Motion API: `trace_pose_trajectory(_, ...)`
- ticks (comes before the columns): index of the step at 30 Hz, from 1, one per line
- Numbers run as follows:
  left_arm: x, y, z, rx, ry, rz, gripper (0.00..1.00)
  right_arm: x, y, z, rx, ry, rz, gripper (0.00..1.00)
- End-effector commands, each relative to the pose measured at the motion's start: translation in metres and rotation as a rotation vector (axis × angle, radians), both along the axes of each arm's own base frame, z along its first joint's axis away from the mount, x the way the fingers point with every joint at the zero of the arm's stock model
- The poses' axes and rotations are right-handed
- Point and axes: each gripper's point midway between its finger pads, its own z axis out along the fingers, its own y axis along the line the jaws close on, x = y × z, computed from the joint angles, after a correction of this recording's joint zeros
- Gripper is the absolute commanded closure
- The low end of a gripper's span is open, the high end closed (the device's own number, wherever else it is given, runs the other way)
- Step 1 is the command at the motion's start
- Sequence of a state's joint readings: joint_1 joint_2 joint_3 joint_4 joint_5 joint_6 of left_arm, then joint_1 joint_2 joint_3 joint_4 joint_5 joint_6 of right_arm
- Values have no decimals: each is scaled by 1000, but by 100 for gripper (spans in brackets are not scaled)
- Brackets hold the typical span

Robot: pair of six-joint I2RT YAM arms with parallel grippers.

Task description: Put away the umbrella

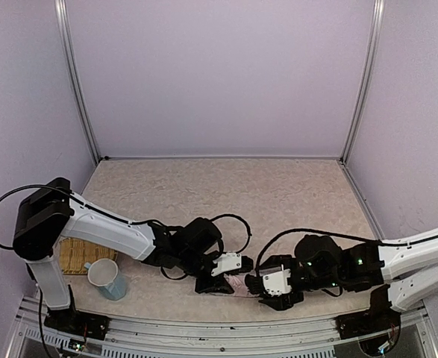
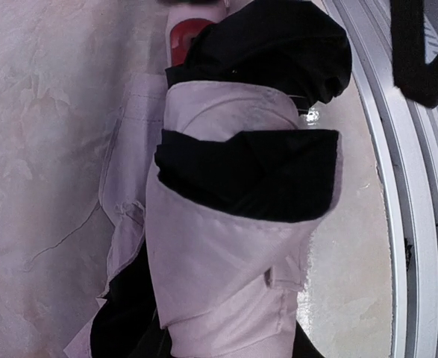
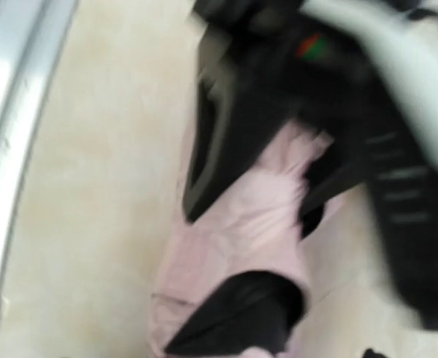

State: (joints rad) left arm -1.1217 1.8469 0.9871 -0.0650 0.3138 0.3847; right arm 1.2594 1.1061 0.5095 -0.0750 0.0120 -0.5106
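Top external view, from the near edge: a metal rail (image 1: 226, 334) runs along the front of the table (image 1: 233, 194). Just behind it, the left gripper (image 1: 217, 284) and the right gripper (image 1: 259, 288) face each other low over the tabletop. The umbrella (image 1: 238, 283) shows between them as a small pale pink patch, close to the front edge and about midway across the table. Off to the left, a light blue mug (image 1: 116, 286) stands upright at the near corner of a woven mat (image 1: 71, 257), which lies a little farther back by the left wall.

The right wrist view is blurred. It shows the left gripper's black fingers (image 3: 207, 164) on either side of the folded pink-and-black bundle, clamped on it. The right gripper's own fingers are out of that frame, and its jaws stand apart.

In the left wrist view the umbrella runs down the middle of the frame, pink fabric wrapped over black lining, lying alongside the rail.
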Motion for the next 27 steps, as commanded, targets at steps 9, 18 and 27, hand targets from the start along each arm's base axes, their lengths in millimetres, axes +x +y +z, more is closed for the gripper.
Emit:
trace_pose_trajectory(9, -30, 59, -67, 285, 244, -25, 90, 35, -9, -80, -354, -142, -126, 16)
trace_pose_trajectory(18, -34, 57, -63, 268, 318, -52, 90, 36, -4, -96, -417, -128, -109, 60)
trace_pose_trajectory(27, -2, 42, -23, 56, 244, 25, 62, 28, -11, -95, -426, -4, -111, 100)
